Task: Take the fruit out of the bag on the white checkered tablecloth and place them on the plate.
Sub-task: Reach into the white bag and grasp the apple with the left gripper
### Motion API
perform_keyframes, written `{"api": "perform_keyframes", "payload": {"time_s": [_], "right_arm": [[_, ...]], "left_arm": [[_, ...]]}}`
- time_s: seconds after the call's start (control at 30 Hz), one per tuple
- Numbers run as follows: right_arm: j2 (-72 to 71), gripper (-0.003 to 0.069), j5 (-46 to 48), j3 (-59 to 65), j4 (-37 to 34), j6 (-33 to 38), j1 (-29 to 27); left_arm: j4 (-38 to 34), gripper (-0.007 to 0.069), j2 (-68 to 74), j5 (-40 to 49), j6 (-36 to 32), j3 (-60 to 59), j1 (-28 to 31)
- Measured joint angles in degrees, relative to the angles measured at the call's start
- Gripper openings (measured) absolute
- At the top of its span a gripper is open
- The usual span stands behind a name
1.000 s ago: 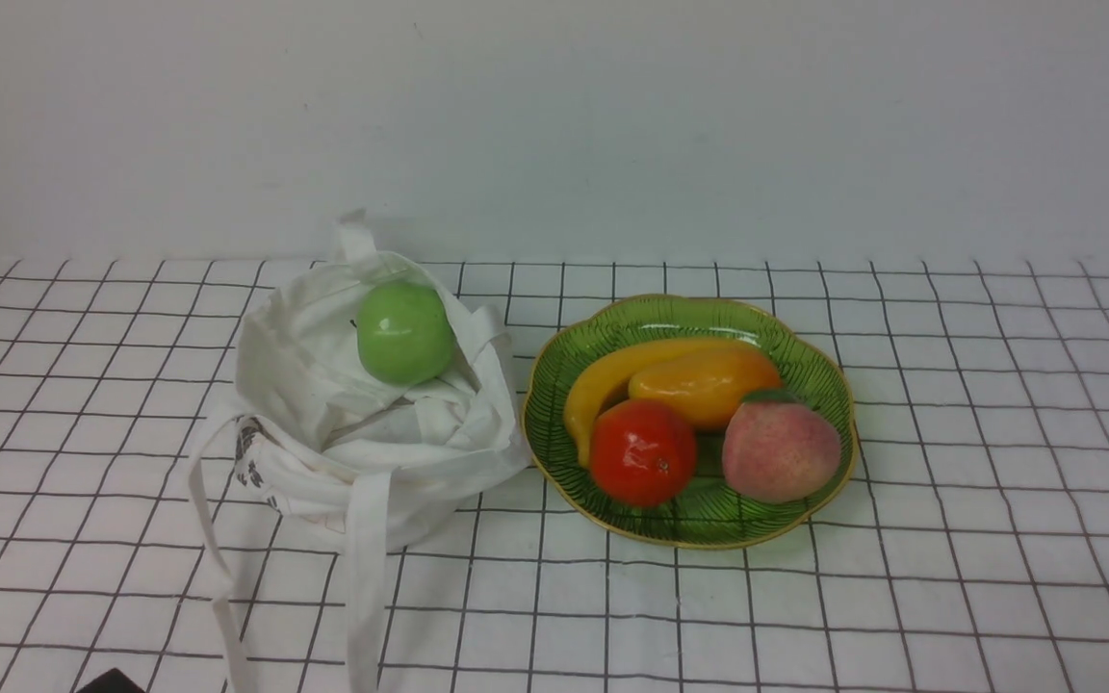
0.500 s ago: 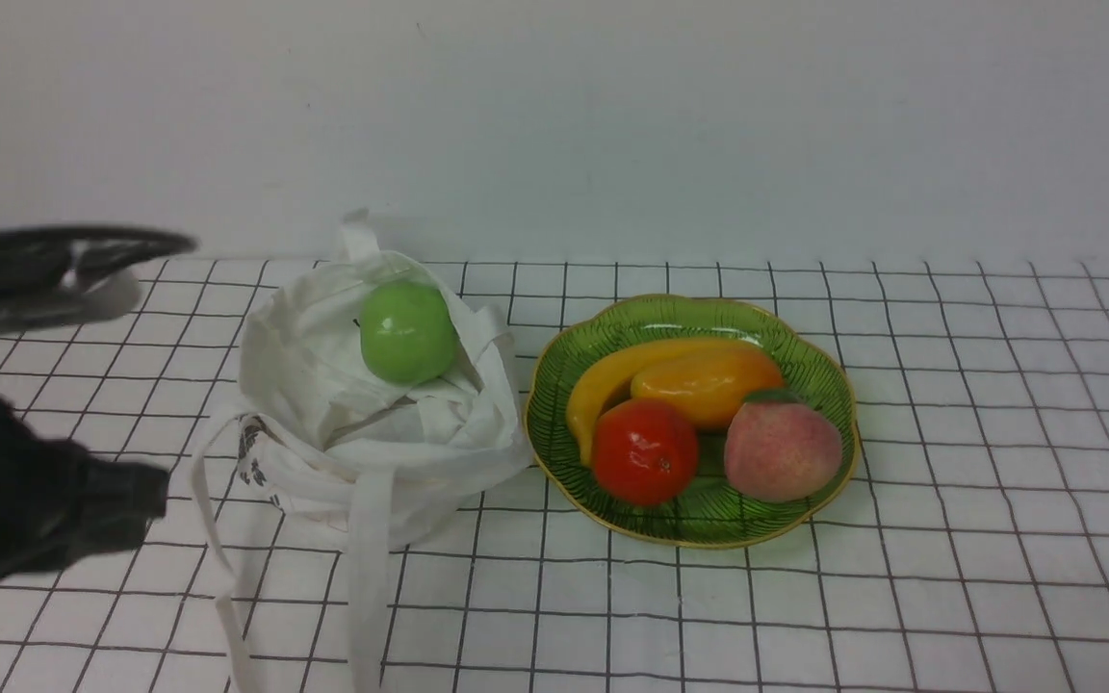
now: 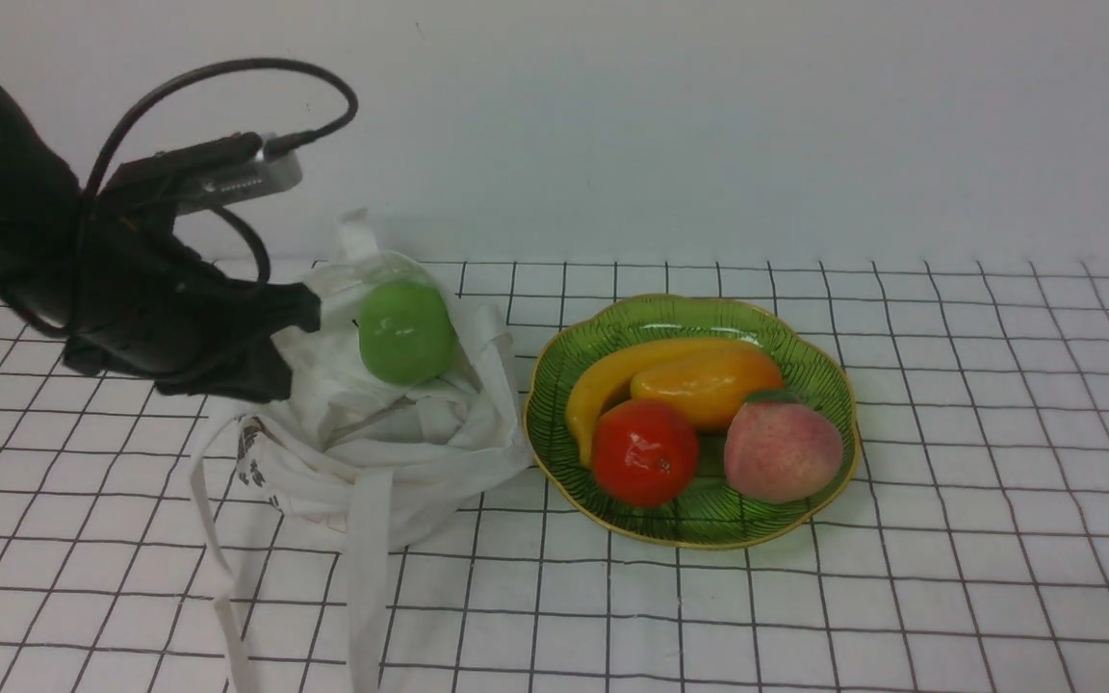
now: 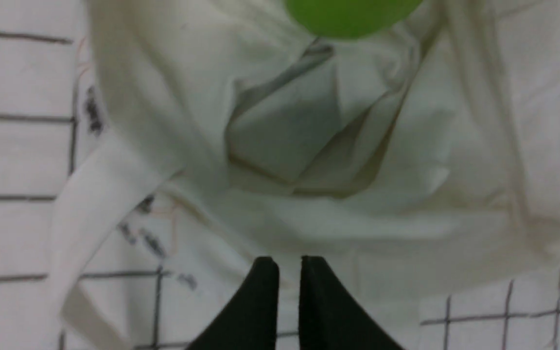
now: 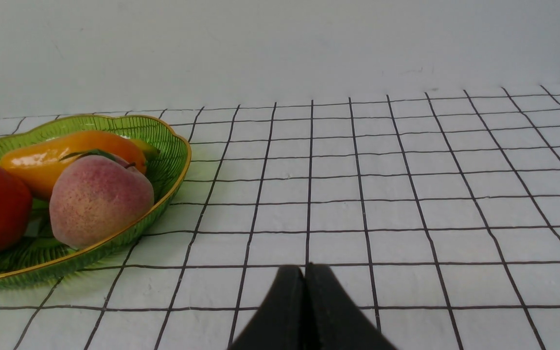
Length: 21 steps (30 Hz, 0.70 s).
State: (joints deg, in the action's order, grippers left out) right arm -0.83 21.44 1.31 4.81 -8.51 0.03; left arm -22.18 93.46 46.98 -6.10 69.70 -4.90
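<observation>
Left gripper (image 4: 289, 266), black: 2 fingertips parted by a narrow slit, nothing between them. In the wrist view the tips hang over the outer wall of the soft white cloth tote bag (image 3: 372, 452); whether they touch the cloth, cannot tell. From the front, the gripper sits at the bag's left edge, about level with its mouth, pointing toward the glossy round green apple (image 3: 406, 332). It is near the apple but apart from it.

Apple: rests on crumpled cloth at the far side of the bag's open mouth, in plain sight. It is the only fruit visible in the bag. 2 long white straps trail forward over the white checkered tablecloth (image 3: 997, 481).

Right gripper (image 5: 304, 272), black: fingertips pressed together, empty, well above bare tablecloth to the right of the plate.

Shallow translucent green plate with gold scalloped rim (image 3: 699, 541): just beside the bag, on its right. It holds 4 items:
- yellow banana (image 3: 593, 385)
- orange-yellow oblong fruit (image 3: 709, 385)
- red tomato (image 3: 644, 452)
- pink peach (image 3: 783, 450)
</observation>
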Motion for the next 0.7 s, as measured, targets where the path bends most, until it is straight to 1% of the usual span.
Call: {"api": "perform_keyframes", "payload": {"time_s": [0.03, 0.07, 0.1, 0.13, 0.17, 0.23, 0.27, 0.37, 0.4, 0.43, 0.5, 0.67, 0.7], "right_arm": [[0.0, -0.0014, 0.0, 0.0, 0.0, 0.0, 0.0], [0.0, -0.0014, 0.0, 0.0, 0.0, 0.0, 0.0], [0.0, -0.0014, 0.0, 0.0, 0.0, 0.0, 0.0], [0.0, -0.0014, 0.0, 0.0, 0.0, 0.0, 0.0], [0.0, -0.0014, 0.0, 0.0, 0.0, 0.0, 0.0], [0.0, -0.0014, 0.0, 0.0, 0.0, 0.0, 0.0], [0.0, -0.0014, 0.0, 0.0, 0.0, 0.0, 0.0], [0.0, -0.0014, 0.0, 0.0, 0.0, 0.0, 0.0], [0.0, -0.0014, 0.0, 0.0, 0.0, 0.0, 0.0], [0.0, -0.0014, 0.0, 0.0, 0.0, 0.0, 0.0], [0.0, -0.0014, 0.0, 0.0, 0.0, 0.0, 0.0], [0.0, -0.0014, 0.0, 0.0, 0.0, 0.0, 0.0], [0.0, -0.0014, 0.0, 0.0, 0.0, 0.0, 0.0]], "left_arm": [[-1.7, 0.0129, 1.9, -1.5, -2.3, 1.3, -0.9], [-1.9, 0.0129, 2.2, -1.7, -2.7, 1.5, -1.0], [-2.8, 0.0197, 4.4, -3.2, -5.5, 3.3, -2.1], [-3.0, 0.0236, 5.2, -3.7, -6.9, 4.1, -2.5], [-3.2, 0.0300, 6.9, -4.9, -8.9, 5.2, -3.3], [-3.3, 0.0405, 8.7, -6.7, -11.6, 6.6, -3.7], [-3.3, 0.0440, 9.5, -7.8, -12.3, 7.0, -3.8], [-3.5, 0.0619, 12.4, -13.7, -14.6, 8.2, -3.9], [-3.6, 0.0619, 12.6, -14.1, -14.6, 8.2, -3.9], [-3.7, 0.0653, 13.6, -16.2, -15.0, 8.3, -3.9], [-4.0, 0.0680, 15.2, -19.1, -15.4, 8.3, -3.9], [-7.4, 0.0683, 17.9, -21.8, -15.6, 8.3, -3.9], [-9.5, 0.0684, 18.5, -22.0, -15.8, 8.3, -3.9]]}}
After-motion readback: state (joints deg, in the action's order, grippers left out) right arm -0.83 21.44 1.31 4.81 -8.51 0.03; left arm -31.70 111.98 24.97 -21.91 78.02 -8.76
